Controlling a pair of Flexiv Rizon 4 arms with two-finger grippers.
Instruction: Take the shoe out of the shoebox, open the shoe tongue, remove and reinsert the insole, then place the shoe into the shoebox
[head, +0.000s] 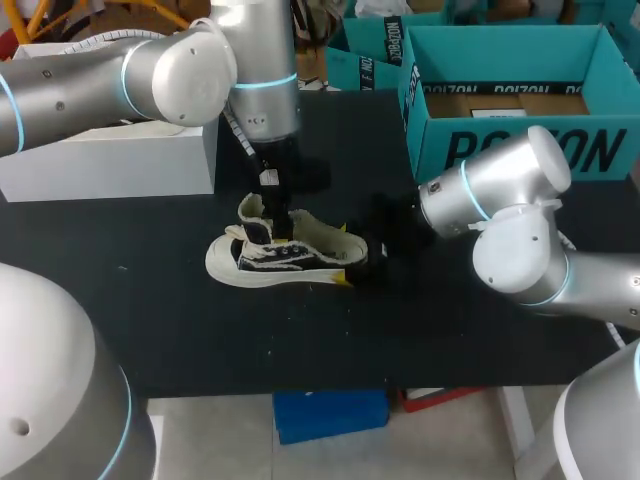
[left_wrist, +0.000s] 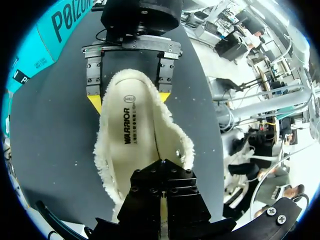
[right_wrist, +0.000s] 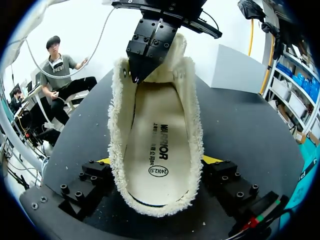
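Head view. The shoe (head: 285, 258) sits upright on the black table (head: 200, 330), out of the teal shoebox (head: 520, 100), which stands well apart at the far right. The left gripper (head: 277, 205) slants down at the front of the shoe's mouth, just beside the raised tongue (head: 252, 208). The right gripper (head: 352, 258) sits at the heel. A white box (head: 120, 160) is at the far left, clear of the work.

Left wrist view. The left gripper (left_wrist: 162, 165) has its fingers drawn almost together over the fleece lining. A pale sliver shows between them, so they probably pinch the lining or tongue; I cannot tell which. The insole (left_wrist: 137, 125) lies flat inside the shoe (left_wrist: 107, 165). The right gripper (left_wrist: 129, 100) has a yellow tip on each side of the heel.

Right wrist view. The right gripper (right_wrist: 157, 162) stands wide, both fingers (right_wrist: 92, 177) pressed to the heel of the shoe (right_wrist: 195, 125) from either side, clamping it. The left gripper (right_wrist: 136, 75) tapers to a point at the fleece rim.

Handling, judged: the shoe is light, with a soft, compressible collar and a firmer sole — the heel clamp suits it. The insole (right_wrist: 157, 145) is thin and floppy, best taken at its heel edge. The fleece may drag on it. The left gripper crowds the mouth.
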